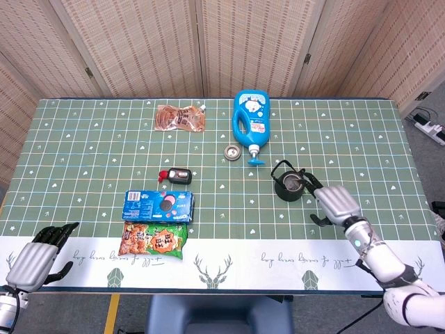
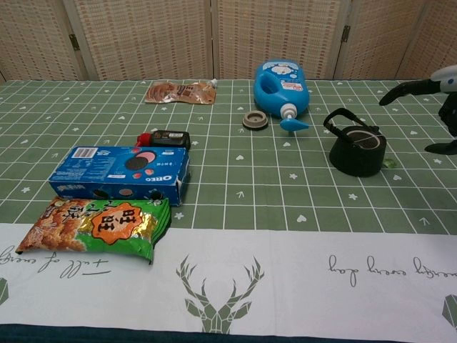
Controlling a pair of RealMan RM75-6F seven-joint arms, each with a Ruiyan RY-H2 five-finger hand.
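The right hand hovers empty, fingers spread, just beside the small black round kettle (lid off). A careless sweep could knock it over. The left hand hovers open at the table's edge.

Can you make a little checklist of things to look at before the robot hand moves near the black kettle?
1. Right hand holds nothing, fingers apart: ok.
2. Right hand apart from the black kettle, just right of it: ok.
3. Kettle upright on the table, handle up: ok.
4. Kettle's lid on: no.
5. Blue bottle lying well behind the kettle: ok.
6. Left hand off at the table's near left corner, holding nothing: ok.
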